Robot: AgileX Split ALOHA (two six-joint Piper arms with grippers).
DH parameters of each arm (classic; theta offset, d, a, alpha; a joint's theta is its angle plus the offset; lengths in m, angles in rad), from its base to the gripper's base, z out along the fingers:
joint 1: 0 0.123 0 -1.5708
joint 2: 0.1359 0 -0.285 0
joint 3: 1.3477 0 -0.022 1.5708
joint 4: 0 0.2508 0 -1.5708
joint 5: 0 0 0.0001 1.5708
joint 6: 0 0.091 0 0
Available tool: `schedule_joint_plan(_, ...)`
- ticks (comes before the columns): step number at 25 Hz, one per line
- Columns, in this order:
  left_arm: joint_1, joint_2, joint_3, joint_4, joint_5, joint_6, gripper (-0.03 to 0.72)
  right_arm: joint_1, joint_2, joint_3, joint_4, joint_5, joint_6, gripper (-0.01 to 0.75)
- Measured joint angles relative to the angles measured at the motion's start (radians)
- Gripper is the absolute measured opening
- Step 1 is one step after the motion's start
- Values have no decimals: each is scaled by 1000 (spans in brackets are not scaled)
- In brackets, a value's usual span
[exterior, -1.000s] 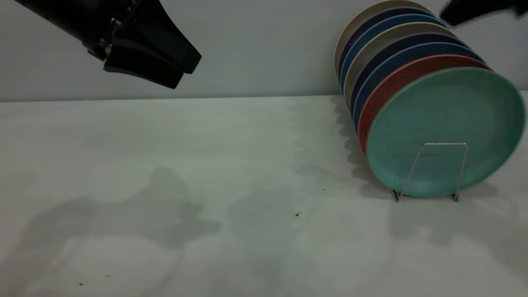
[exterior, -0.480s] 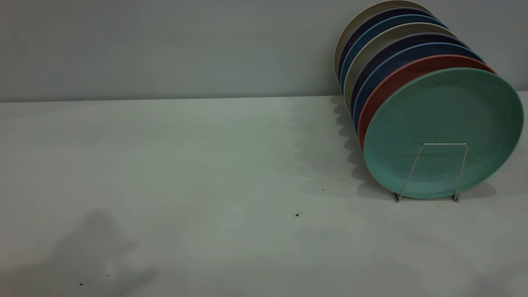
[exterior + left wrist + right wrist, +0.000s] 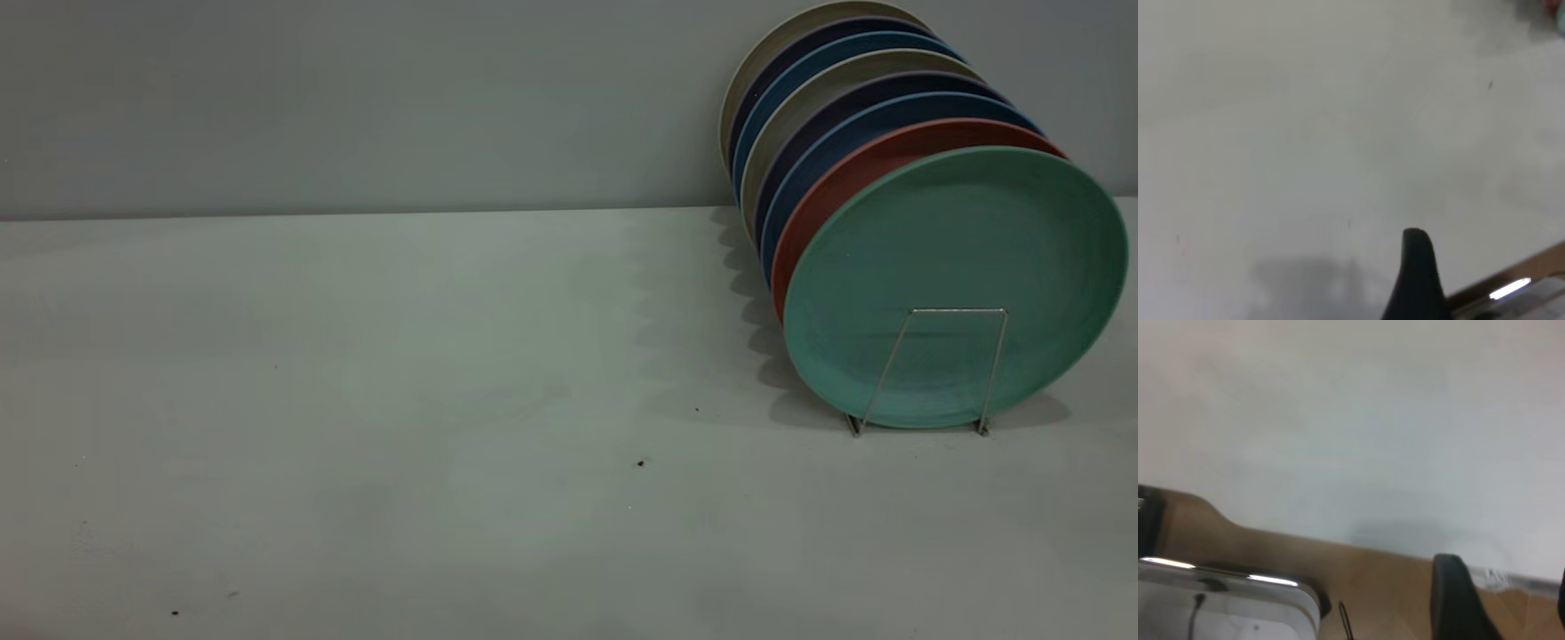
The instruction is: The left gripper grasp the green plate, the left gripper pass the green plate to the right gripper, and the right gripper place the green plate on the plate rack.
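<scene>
The green plate stands upright at the front of a row of plates in the plate rack, behind the rack's front wire loop, at the right of the table. Neither gripper shows in the exterior view. The left gripper shows only as one black tip in its wrist view, above bare white table near the table edge. The right gripper is open and empty, with its jaws partly apart over the table's edge and a wooden floor. Nothing touches the plate.
Behind the green plate stand a salmon-pink plate, then several dark blue and beige plates standing in the rack in front of the grey wall. The white table reaches from the rack to the left. A white-and-chrome object sits beyond the table edge.
The left gripper has left the exterior view at the upper left, and the right gripper's tip has left at the top right. Their shadows on the table have faded. The green plate has settled.
</scene>
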Motion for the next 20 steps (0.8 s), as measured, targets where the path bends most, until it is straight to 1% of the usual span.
schedule_joint_plan(5, 0, -95, 213, 13, 0, -21, 592, 0, -150, 175, -18, -80, 43, 390)
schedule_joint_plan(7, 0, -128, 296, 21, 0, -22, 592, 0, -194, 186, -18, -93, 44, 390)
schedule_joint_plan(10, 0, -183, 415, 75, 0, -24, 592, 0, -256, 191, -18, -100, 44, 390)
schedule_joint_plan(13, 0, -236, 499, 128, 0, -29, 592, 0, -321, 191, -18, -100, 44, 390)
schedule_joint_plan(18, 0, -328, 599, 135, -12, -55, 592, 0, -400, 191, -18, -99, 44, 390)
schedule_joint_plan(20, 0, -369, 643, 135, -44, -60, 592, 0, -410, 191, -18, -99, 44, 390)
